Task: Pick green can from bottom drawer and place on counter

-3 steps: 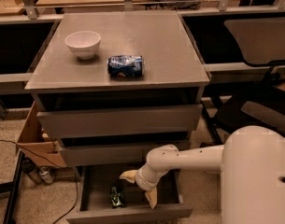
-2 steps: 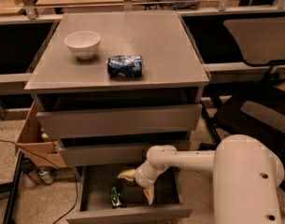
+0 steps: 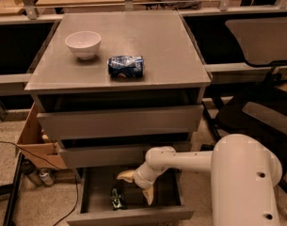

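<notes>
The green can [image 3: 116, 197] lies on its side in the open bottom drawer [image 3: 133, 214], towards its left half. My gripper [image 3: 135, 186] hangs over the drawer just right of the can and a little above it, not touching it. Its two cream fingers [image 3: 126, 175] are spread wide apart, one pointing left above the can and one pointing down at the right. My white arm reaches in from the right. The counter [image 3: 157, 41] is the grey cabinet top above.
A white bowl [image 3: 83, 44] and a blue and silver can [image 3: 126, 66] lying on its side sit on the counter. The two upper drawers [image 3: 119, 121] are pushed in. A cardboard box [image 3: 35, 140] stands left of the cabinet, a dark chair [image 3: 260, 112] to the right.
My gripper has shifted slightly left and nearer to the green can, staying open. The can has not moved.
</notes>
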